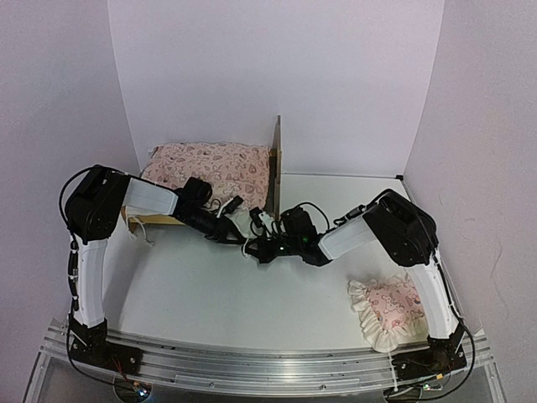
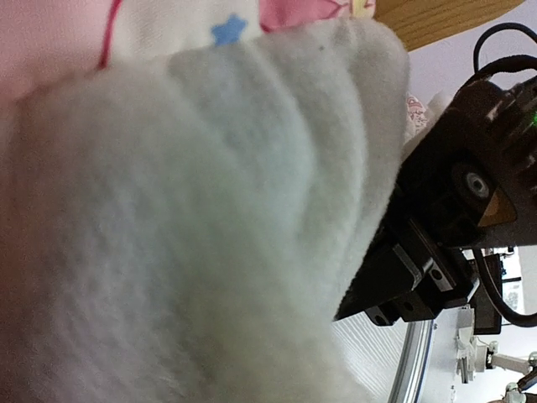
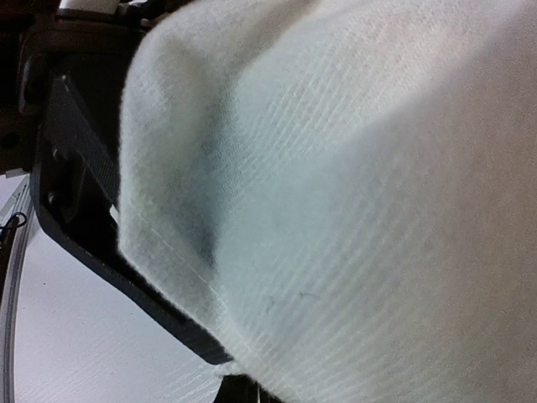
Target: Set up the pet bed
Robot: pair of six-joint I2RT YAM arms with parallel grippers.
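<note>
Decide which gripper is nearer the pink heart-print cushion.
Left. The left gripper sits just in front of the cushion; the right gripper lies further from it, just beyond the left one.

White table: pet bed, ruffled pillow

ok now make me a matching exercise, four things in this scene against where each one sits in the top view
Things:
1. pink heart-print cushion
2. small pink ruffled pillow
3. light plywood pet bed headboard
4. white fleece cloth

Places:
a. near right
b. centre, just in front of the board
c. back left
d. standing upright, back centre

Pairs: 1-c, 2-a, 3-d, 4-b
</note>
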